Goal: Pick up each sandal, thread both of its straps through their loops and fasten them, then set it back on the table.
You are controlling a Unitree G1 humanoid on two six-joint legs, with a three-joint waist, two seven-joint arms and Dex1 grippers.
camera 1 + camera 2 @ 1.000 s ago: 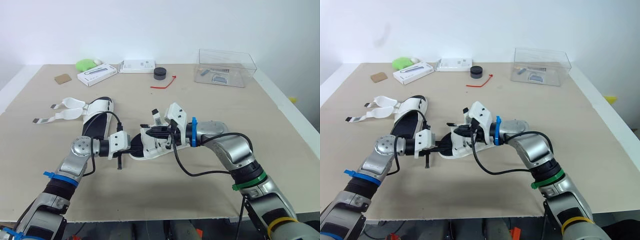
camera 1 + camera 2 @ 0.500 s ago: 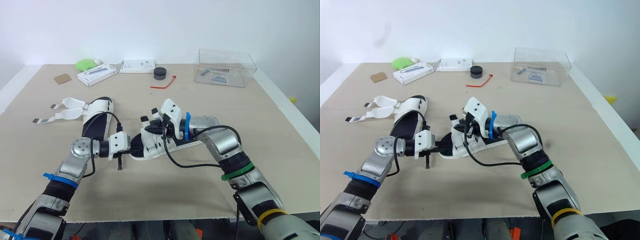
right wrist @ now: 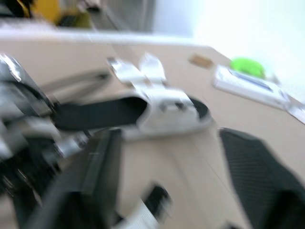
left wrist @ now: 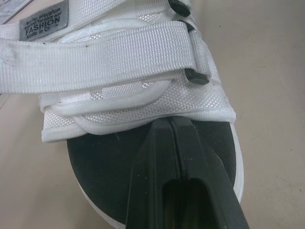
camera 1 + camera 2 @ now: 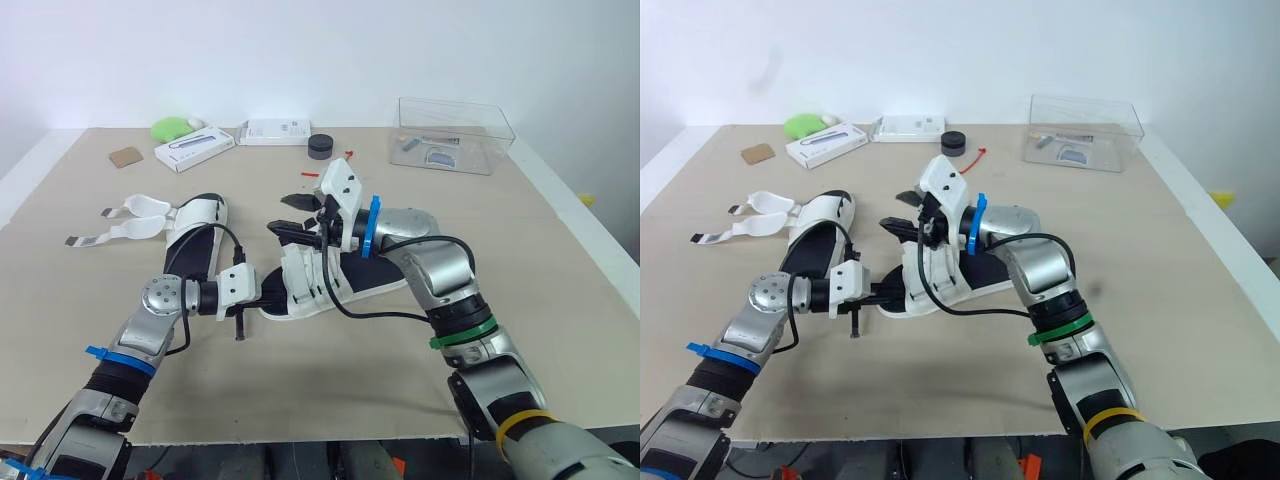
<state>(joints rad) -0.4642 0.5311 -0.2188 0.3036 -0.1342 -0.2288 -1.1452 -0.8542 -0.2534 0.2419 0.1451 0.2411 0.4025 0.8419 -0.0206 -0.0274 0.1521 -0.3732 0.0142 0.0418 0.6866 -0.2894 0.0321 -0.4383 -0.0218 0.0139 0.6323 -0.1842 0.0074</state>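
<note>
A white-strapped sandal [image 5: 318,283] with a black footbed lies mid-table. My left gripper [image 5: 266,291] is shut on its toe end; in the left wrist view the closed fingers [image 4: 157,157] press on the footbed just in front of the flat front strap [image 4: 105,47]. My right gripper [image 5: 289,216] hangs open a little above the sandal's straps, holding nothing. A second sandal [image 5: 196,236] lies to the left with its loose straps [image 5: 131,217] spread out on the table; it appears beyond the spread right fingers [image 3: 102,162] as a blurred sandal [image 3: 162,107].
Along the far edge stand a clear plastic box [image 5: 452,135], a black round cap [image 5: 320,146], a red tie [image 5: 328,168], two white boxes [image 5: 195,150] [image 5: 276,131], a green object [image 5: 172,128] and a cardboard scrap [image 5: 126,157].
My right gripper has lifted up off the sandal's straps and now stands open above them. The left gripper and the sandal have stayed put.
</note>
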